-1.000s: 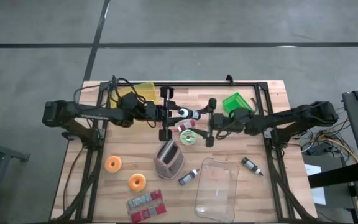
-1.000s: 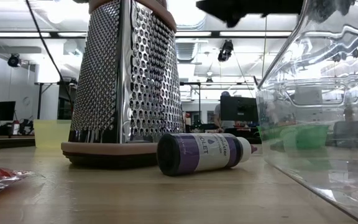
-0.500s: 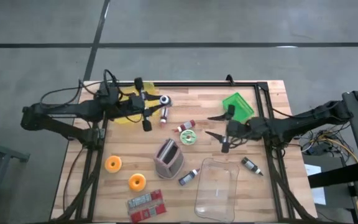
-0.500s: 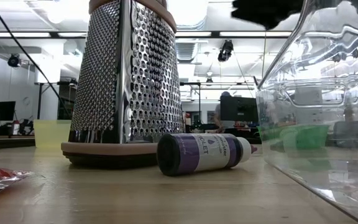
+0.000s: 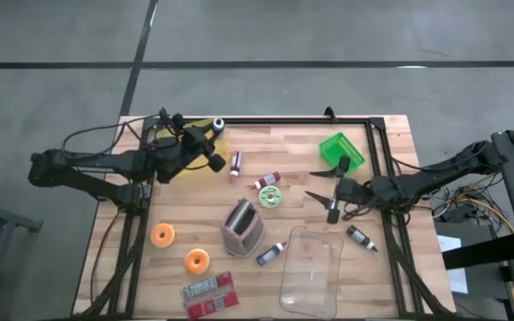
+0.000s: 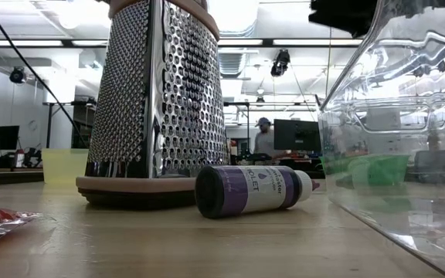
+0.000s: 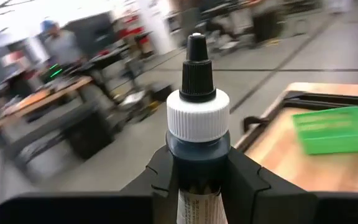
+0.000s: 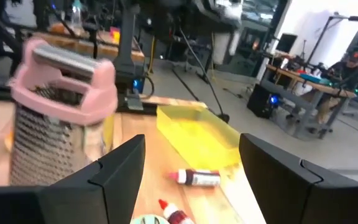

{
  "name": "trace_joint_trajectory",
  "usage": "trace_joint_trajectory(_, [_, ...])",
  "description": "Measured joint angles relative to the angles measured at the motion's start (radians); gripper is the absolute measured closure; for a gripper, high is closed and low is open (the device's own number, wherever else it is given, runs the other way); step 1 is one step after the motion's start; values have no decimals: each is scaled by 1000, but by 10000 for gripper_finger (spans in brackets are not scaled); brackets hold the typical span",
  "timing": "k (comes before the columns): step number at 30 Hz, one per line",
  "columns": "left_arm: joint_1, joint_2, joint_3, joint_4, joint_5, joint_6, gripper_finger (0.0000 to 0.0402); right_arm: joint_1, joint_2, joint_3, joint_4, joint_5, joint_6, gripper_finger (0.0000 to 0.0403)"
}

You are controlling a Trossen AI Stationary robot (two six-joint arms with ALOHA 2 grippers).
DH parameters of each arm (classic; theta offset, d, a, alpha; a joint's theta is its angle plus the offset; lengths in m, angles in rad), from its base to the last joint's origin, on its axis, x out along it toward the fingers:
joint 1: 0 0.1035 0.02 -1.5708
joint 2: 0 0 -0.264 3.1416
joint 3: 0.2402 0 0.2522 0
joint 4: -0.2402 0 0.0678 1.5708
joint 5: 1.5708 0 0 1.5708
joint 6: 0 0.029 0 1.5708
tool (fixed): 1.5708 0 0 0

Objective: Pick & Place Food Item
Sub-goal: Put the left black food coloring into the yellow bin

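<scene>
My left gripper (image 5: 205, 143) is shut on a small dropper bottle with a white cap and black tip (image 7: 197, 112). It holds the bottle over the yellow bin (image 5: 202, 124) at the table's far left. My right gripper (image 5: 327, 190) is open and empty, right of the table's middle, near the green bin (image 5: 341, 149). Its two fingers show wide apart in the right wrist view (image 8: 191, 180). Two orange rings (image 5: 162, 234) (image 5: 196, 260) lie flat near the front left. My left gripper pinches the bottle's dark body just below the white cap (image 7: 197, 163) between its two fingers. The bottle stands upright across the fingers, and its cap and tip stick up above the fingertips. It is lifted clear of the table.
A metal grater (image 5: 242, 226) stands mid-table with a purple bottle (image 5: 271, 254) lying beside it. A clear tub (image 5: 310, 267) sits front right. Two red bottles (image 5: 236, 163) (image 5: 269, 180), a green tape roll (image 5: 271, 197), a dark bottle (image 5: 360, 238) and a red packet (image 5: 210, 294) lie about.
My left gripper has drawn back from the table's middle toward the far left corner, carrying the dropper bottle, and has turned so that the cap points up. My right gripper has pulled away toward the right edge, its fingers staying apart.
</scene>
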Motion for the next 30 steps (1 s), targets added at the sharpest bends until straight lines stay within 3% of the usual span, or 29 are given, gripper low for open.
trace_joint_trajectory(7, [13,-38,-125,28,-6,-99,323,28,2,-2,-6,-2,2,149])
trace_joint_trajectory(14, [25,-142,-346,226,41,-79,324,72,1,-2,-28,-4,-16,149])
trace_joint_trajectory(20, [97,-281,-531,360,119,-117,324,91,0,-2,-29,-5,-20,149])
trace_joint_trajectory(30, [239,-319,-626,348,238,-144,324,91,0,-1,-22,-4,-13,149])
